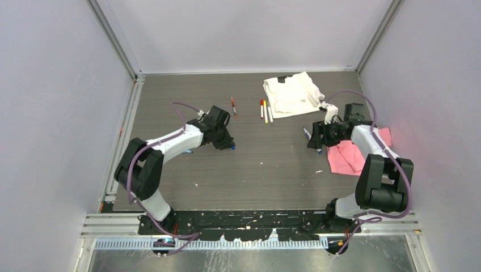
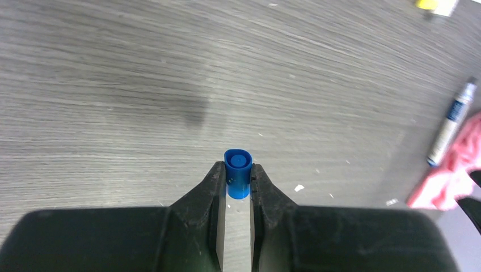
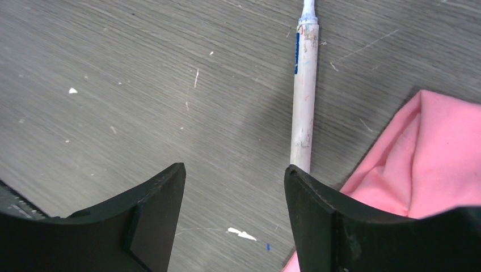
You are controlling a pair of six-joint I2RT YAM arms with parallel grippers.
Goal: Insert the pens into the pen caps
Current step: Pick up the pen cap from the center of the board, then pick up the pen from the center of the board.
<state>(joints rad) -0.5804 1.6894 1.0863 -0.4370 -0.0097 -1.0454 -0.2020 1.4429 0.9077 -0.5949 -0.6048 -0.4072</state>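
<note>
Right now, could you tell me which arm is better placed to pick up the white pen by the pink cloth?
The right. The right hand is open right at the white pen beside the pink cloth, while the left hand is shut on the blue cap and farther off.

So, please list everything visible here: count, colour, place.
table: one, dark grey, under everything
white cloth: one, white, far side
pink cloth: one, pink, right side
pens: three, white with coloured ends, side by side left of the white cloth
dark red pen: one, dark red, further left
white pen: one, white, beside the pink cloth
blue pen cap: one, blue, held left of centre
left gripper: one, black, shut on the blue pen cap
right gripper: one, black, open beside the white pen
</note>
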